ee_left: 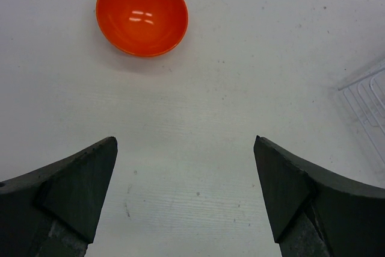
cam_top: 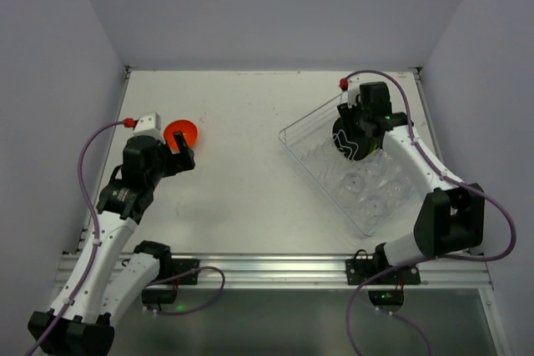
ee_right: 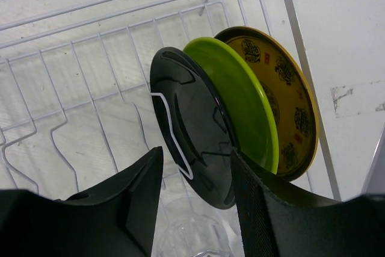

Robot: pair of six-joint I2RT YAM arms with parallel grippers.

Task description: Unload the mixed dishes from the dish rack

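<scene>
**Ana:** Plates are standing on edge in the wire holder [ee_right: 90,82] of the dish rack [cam_top: 321,181]. The black plate [ee_right: 192,112] is sitting nearest the right tool [ee_right: 196,153], with the green plate [ee_right: 240,100] and the yellow plate [ee_right: 283,94] stacking behind it.

**Ben:** Is that tool gripping yet?

**Ana:** No. Its fingers are spreading partway, with the black plate's lower edge lying between them and its faces turning toward the pads.

**Ben:** And the left tool [ee_left: 185,142]?

**Ana:** It is spreading too, hanging over the worktop [ee_left: 198,88] well apart from the rack. It is facing the orange bowl [ee_left: 142,14], which is resting outside. I'm judging the right arm is taking this one.
</scene>
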